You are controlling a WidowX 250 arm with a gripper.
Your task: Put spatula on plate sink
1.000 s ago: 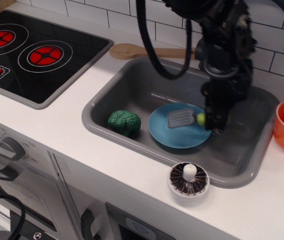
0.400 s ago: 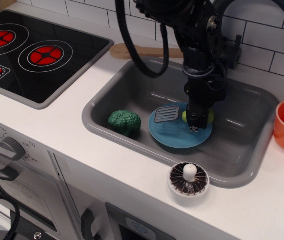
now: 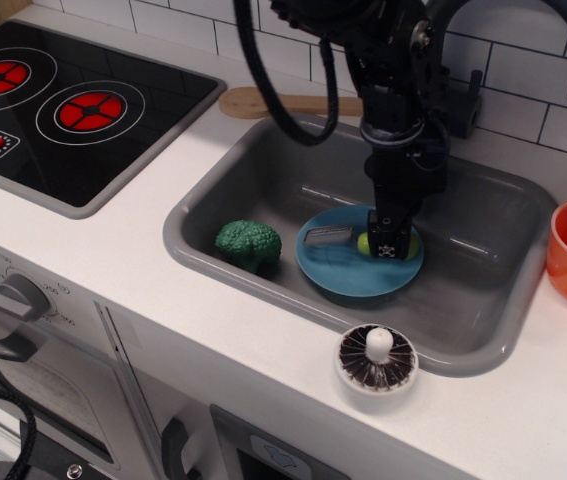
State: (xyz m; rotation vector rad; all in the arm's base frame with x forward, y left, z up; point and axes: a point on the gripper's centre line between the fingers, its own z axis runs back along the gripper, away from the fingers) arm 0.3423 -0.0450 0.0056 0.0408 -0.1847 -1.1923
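Observation.image: spatula on plate, sink.

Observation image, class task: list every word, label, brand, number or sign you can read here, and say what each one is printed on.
No text can be read.
Oven front: faint marks by the knob, too small to read.
Lower panel: a pale emblem, too blurred to read.
Gripper: a small light mark, unreadable.

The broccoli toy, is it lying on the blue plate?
No, the broccoli toy lies on the sink floor, to the left of the plate, off its surface.
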